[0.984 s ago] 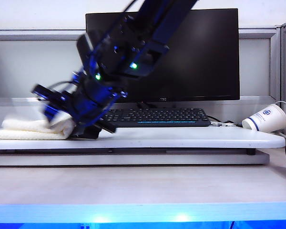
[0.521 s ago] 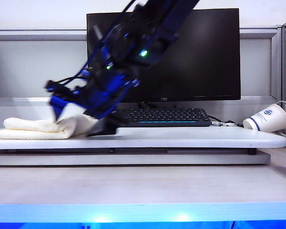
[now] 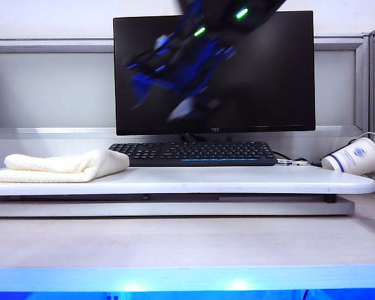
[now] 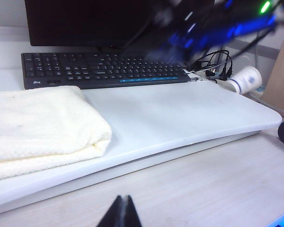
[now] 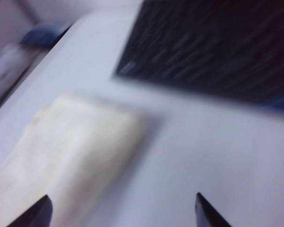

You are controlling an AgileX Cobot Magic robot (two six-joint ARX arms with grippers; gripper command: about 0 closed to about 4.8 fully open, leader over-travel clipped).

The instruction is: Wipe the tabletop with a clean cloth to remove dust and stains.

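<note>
Tabletop (image 3: 237, 180), white, bears the folded cloth (image 3: 62, 167) at its left end, before the keyboard (image 3: 197, 153). Right gripper (image 3: 175, 94), blurred, hangs high before the monitor (image 3: 275, 75), jaws wide and empty; its wrist view shows one fingertip (image 5: 38, 213) above the cloth, the other above bare tabletop. Left gripper (image 4: 120, 213), seen only in its own wrist view over the lower desk, has its fingertips together.

Blurred arm, cropped edges
The right gripper (image 3: 175, 94) is a motion smear before the monitor (image 3: 269, 94); only the left gripper (image 4: 119, 213) fingertips show; the cup (image 3: 356, 156) logo is unreadable.
</note>
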